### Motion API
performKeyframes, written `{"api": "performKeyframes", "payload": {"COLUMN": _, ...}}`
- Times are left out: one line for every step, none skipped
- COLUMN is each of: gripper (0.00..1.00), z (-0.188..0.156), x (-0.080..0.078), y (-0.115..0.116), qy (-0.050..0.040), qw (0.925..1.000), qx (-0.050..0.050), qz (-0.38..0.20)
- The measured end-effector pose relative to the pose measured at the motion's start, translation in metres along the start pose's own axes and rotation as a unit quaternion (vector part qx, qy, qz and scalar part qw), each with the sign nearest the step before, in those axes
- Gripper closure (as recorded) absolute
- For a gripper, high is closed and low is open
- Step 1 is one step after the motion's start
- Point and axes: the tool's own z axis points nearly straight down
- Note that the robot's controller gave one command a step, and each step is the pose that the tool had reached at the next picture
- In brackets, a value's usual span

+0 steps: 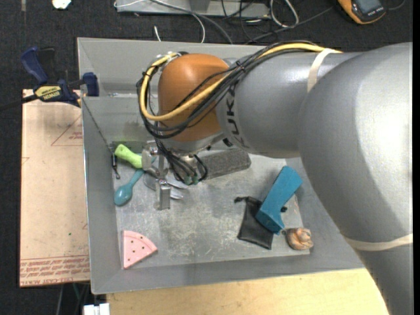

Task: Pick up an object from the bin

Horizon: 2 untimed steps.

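Observation:
My gripper (162, 199) hangs below the orange wrist cover over the left middle of the bin floor. Just left of it lies a teal spoon (127, 188), bowl toward the near left. A green plastic piece (126, 154) lies above the spoon, by the left wall. To the gripper's right, a grey oblong block (228, 161) is partly covered by the arm. I see nothing held in the gripper.
A pink wedge-shaped slice (136, 248) lies in the near left corner. A blue block (279, 197) leans on a black flat piece (254, 229) at the right, with a tan shell-like thing (300, 239) beside them. The arm covers the bin's far right.

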Motion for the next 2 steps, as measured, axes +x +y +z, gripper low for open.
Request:
{"api": "performKeyframes", "payload": {"gripper": 0.0, "z": 0.031, "x": 0.004, "y": -0.026, "qy": 0.0008, "qw": 0.9979, "qx": 0.001, "qz": 0.065}}
{"api": "performKeyframes", "payload": {"gripper": 0.0, "z": 0.044, "x": -0.015, "y": -0.042, "qy": -0.0016, "qw": 0.9999, "qx": -0.001, "qz": 0.012}}
